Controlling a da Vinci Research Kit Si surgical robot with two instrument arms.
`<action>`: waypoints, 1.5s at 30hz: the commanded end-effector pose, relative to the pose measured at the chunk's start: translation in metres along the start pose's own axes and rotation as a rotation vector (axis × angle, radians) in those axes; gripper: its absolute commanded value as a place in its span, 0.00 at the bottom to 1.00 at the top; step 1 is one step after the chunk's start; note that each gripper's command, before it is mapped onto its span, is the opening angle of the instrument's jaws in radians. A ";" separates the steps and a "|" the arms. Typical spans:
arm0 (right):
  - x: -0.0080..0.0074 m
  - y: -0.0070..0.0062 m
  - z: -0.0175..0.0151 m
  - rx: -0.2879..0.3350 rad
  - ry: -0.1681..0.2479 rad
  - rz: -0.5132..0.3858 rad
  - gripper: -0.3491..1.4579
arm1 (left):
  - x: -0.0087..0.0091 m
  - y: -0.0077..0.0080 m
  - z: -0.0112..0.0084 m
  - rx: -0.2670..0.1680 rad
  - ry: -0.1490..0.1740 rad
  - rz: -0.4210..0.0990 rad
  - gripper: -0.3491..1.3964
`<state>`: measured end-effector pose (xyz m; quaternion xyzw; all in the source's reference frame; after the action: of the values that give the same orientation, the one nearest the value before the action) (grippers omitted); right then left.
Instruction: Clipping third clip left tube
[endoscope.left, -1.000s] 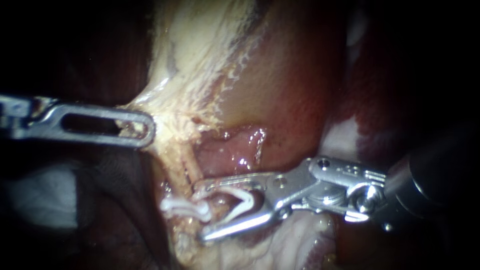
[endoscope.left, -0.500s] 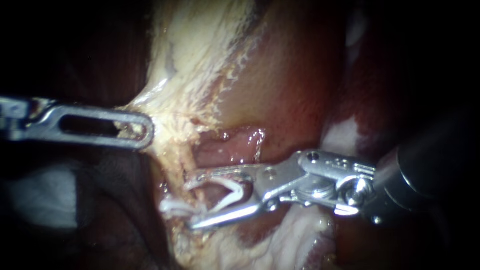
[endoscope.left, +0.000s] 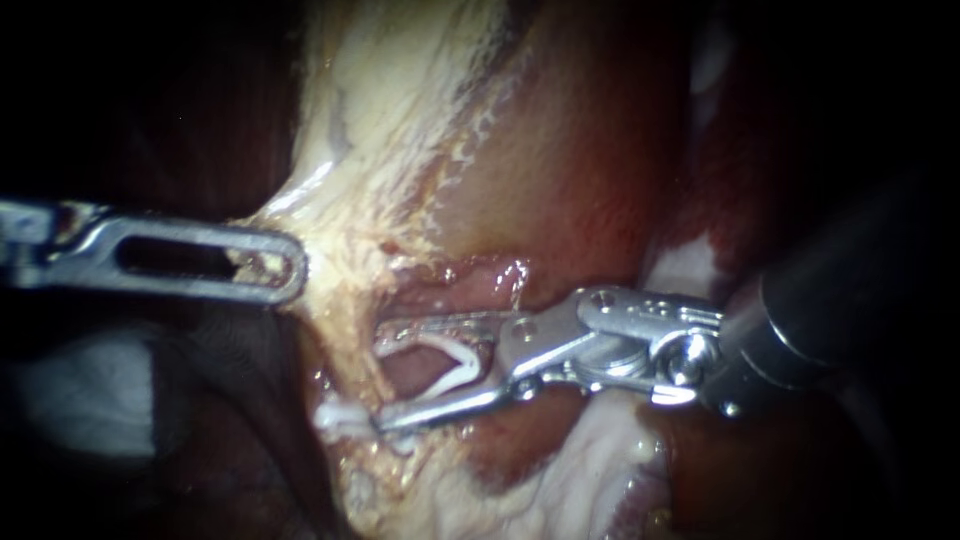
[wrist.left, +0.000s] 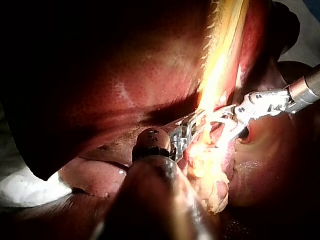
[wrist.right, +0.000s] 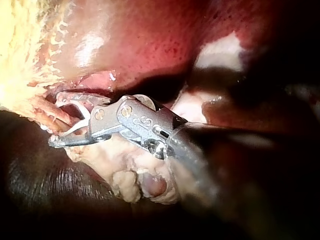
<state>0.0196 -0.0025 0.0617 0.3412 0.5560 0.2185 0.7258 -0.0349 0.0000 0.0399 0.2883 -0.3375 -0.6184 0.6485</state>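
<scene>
While the left instrument (endoscope.left: 285, 265) comes in level from the side, its pincer is closed on the edge of the pale tissue (endoscope.left: 380, 180), and a scrap of that tissue shows through the slot in the jaw. From the left wrist view the same pincer (wrist.left: 192, 129) is buried in the bright yellow fringe of the tissue.

The right instrument (endoscope.left: 388, 380) reaches across from the other side. Its pincer stands wide, and the jaws hold an open white clip (endoscope.left: 465, 360) between them, the bend of the clip seated deep towards the hinge and its two arms spreading along the jaws. The tube (endoscope.left: 362, 320) runs down from the pale tissue and crosses the mouth of this pincer near the jaw tips, one jaw on each side of it; whether the clip's arms already touch the tube cannot be told. In the right wrist view the pincer (wrist.right: 56, 119) and its clip (wrist.right: 82, 117) straddle thin pale strands (wrist.right: 47, 107) in the same way.

Just beyond the lower jaw tip a second white clip (endoscope.left: 335, 415) sits on the tube.

Wet red tissue (endoscope.left: 580, 170) lies behind the pincer. A white cloth (wrist.left: 25, 187) shows under the tissue's edge in the left wrist view.
</scene>
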 end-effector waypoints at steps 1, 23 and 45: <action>0.0001 -0.0001 0.0000 0.001 0.000 0.000 0.52 | 0.0000 0.0000 0.0000 -0.001 0.000 0.000 0.00; 0.0038 -0.0047 -0.0022 0.016 0.017 -0.021 0.52 | -0.0001 0.0002 0.0000 0.000 0.001 0.001 0.00; 0.0000 -0.0003 0.0018 -0.012 -0.012 -0.034 0.52 | 0.0001 -0.0001 -0.0001 -0.001 0.000 0.000 0.00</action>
<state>0.0213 -0.0032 0.0619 0.3288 0.5559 0.2074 0.7348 -0.0348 -0.0001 0.0398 0.2882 -0.3375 -0.6185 0.6484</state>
